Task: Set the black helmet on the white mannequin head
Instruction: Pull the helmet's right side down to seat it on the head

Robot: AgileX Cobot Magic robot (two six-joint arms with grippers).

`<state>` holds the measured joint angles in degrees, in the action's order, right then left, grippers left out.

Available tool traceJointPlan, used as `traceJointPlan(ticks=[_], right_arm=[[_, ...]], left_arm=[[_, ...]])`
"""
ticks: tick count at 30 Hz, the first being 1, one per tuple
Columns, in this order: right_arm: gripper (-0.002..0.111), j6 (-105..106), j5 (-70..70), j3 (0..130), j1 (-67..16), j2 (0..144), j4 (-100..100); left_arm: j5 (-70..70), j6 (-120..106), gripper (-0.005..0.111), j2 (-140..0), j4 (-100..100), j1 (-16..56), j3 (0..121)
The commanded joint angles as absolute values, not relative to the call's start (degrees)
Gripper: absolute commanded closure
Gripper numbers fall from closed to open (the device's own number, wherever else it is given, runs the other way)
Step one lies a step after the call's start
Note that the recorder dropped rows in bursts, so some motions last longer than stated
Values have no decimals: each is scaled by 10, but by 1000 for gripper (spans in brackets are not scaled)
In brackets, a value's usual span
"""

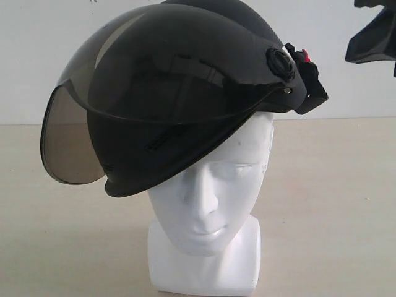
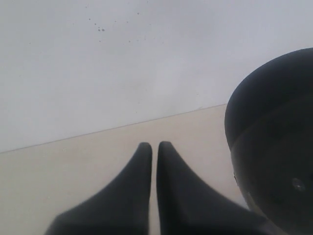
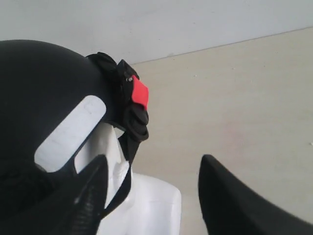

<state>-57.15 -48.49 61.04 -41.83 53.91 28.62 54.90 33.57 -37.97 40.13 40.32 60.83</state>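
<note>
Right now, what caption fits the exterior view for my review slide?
Black helmet sits tilted on the white mannequin head, face uncovered, on a beige table.

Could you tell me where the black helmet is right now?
In the exterior view, the black helmet sits tilted atop the white mannequin head, its visor overhanging leftward.

Left gripper: fingers drawn nearly together, only a thin slit between them, tips level.
Right gripper: fingers spread wide apart.
Right gripper, position: held high on the right, only partly in the exterior view.
</note>
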Motion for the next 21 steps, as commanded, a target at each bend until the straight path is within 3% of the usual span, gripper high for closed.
traceJointPlan(ticks=[1, 4, 14, 18, 21], right_arm=[[58, -584, -479, 614, -417, 565, 274], [68, -585, -462, 614, -417, 588, 273], [69, -604, -430, 614, -417, 642, 272], [106, -623, -440, 614, -417, 645, 287], [108, -625, -461, 614, -417, 645, 310]], left_arm=[[539, 333, 102, -381, 398, 402, 606], [539, 326, 102, -381, 398, 402, 606], [541, 315, 102, -381, 398, 402, 606], [548, 312, 102, -381, 398, 402, 606], [553, 312, 102, -381, 395, 402, 606]])
